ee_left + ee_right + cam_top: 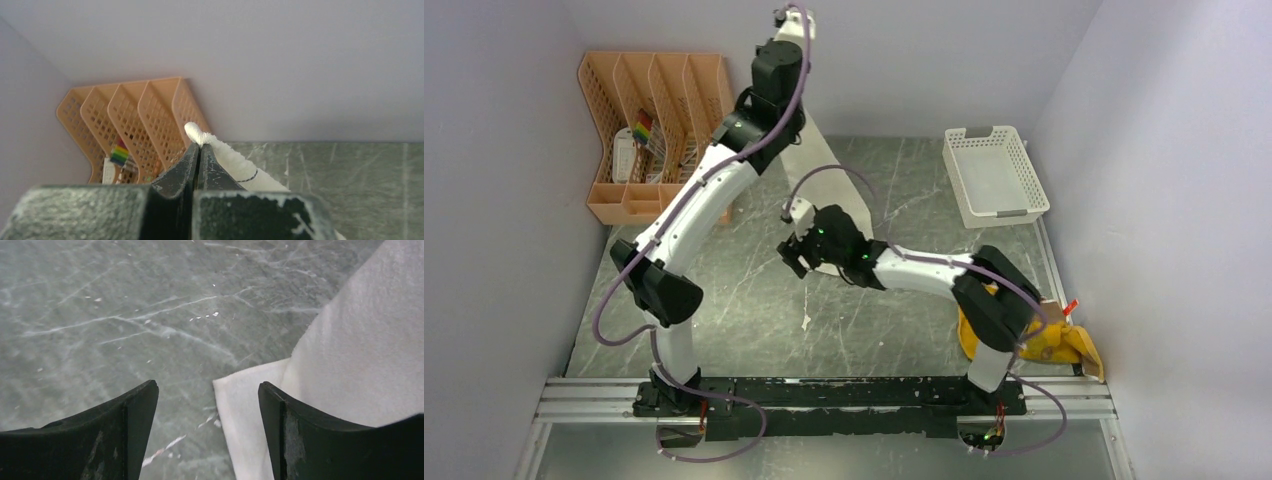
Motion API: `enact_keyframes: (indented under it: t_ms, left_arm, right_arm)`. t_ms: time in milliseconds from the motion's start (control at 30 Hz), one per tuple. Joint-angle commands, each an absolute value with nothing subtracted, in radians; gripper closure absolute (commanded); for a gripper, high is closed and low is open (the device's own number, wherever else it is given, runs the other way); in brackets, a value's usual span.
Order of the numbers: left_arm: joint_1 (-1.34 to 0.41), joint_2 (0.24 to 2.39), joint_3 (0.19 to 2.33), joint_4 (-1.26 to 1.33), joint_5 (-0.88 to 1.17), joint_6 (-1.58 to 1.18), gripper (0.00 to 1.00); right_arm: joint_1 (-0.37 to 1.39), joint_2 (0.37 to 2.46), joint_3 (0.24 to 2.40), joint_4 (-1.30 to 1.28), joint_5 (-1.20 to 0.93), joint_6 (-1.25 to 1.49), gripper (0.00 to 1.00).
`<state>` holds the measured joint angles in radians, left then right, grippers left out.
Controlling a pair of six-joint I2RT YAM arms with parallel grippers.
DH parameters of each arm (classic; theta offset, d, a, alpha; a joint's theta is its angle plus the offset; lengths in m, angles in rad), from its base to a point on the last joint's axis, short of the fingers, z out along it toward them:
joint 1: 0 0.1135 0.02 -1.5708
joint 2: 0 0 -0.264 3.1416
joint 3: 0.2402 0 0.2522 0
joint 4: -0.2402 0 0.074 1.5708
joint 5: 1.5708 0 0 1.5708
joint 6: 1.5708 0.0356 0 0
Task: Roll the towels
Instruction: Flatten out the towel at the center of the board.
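On the big grey stone-look table [754,310], two white and black robot arms stand at the near edge. The left arm [704,190] reaches far up and back, high over the table. The right arm [924,270] bends low and points to the left, near the middle of the table.

A big cream-white cloth towel [829,165] hangs from the top of the left arm. It goes down in a long strip and gets wider near the bottom. Its bottom end lies on the table, just beside the tip of the right arm.

At the back left stands an orange plastic rack [659,100] with holes in its walls and a row of slots. A few small things sit in it, and one has rainbow stripes. At the back right sits a white plastic mesh basket [994,175]. It is well apart from the hanging towel.

A mustard-yellow cloth towel [1046,342] lies in a heap at the near right, by the foot of the right arm. The arm hides part of it.

The left tool [199,150] is pinched tight on the top corner of the cream-white cloth towel. A small white tip of cloth sticks out above its fingers.

The right tool [207,387] is spread wide and holds nothing. It is low over the table. A flat corner of the cream-white cloth towel lies on the table between its two black fingers, closer to one of them.
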<state>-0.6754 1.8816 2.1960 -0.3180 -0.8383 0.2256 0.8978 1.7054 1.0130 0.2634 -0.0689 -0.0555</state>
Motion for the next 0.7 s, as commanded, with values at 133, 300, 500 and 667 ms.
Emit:
enact_keyframes:
  t_ms: [133,300,500,667]
  left_arm:
    - [-0.533,1.898,2.187,-0.488,-0.682,0.073,0.93]
    - [-0.472,1.891,2.13,-0.493,-0.61,0.036,0.93]
    - [-0.419,1.902,2.111,-0.493,-0.539,0.012,0.93]
    - [-0.395,1.914,2.115,-0.502,-0.517,0.018,0.93]
  right_arm:
    - [0.876,1.967,1.248,0.114,-0.068,-0.075,0.37]
    - [0.869,2.011,1.271,0.065,-0.067,-0.051,0.46]
    - [0.864,2.051,1.249,0.059,-0.059,-0.026,0.47]
    - [0.858,2.075,1.235,0.051,-0.093,-0.01,0.5]
